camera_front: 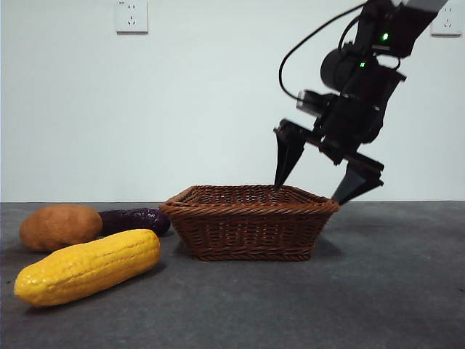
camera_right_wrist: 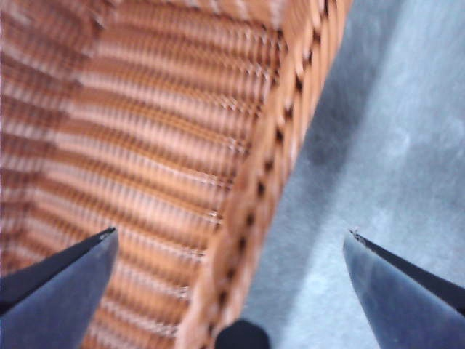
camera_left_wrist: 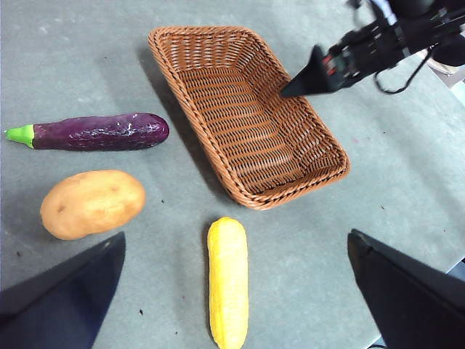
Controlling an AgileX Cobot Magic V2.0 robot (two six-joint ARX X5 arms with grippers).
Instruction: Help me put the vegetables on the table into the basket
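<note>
The brown wicker basket (camera_front: 251, 222) stands empty in the middle of the grey table (camera_front: 392, 276). My right gripper (camera_front: 310, 191) hangs open and empty over the basket's right rim (camera_right_wrist: 283, 138), one jaw inside and one outside. To the left of the basket lie the yellow corn cob (camera_front: 87, 267), the orange-brown potato (camera_front: 59, 227) and the dark purple eggplant (camera_front: 134, 219). My left gripper (camera_left_wrist: 236, 236) is open and empty, high above the corn cob (camera_left_wrist: 227, 280), with the potato (camera_left_wrist: 92, 203), eggplant (camera_left_wrist: 98, 132) and basket (camera_left_wrist: 254, 116) all in its view.
Bare table (camera_right_wrist: 392, 145) lies right of the basket. A white wall with two sockets (camera_front: 131, 16) stands behind. One finger of the right gripper (camera_left_wrist: 312, 73) reaches over the basket in the left wrist view.
</note>
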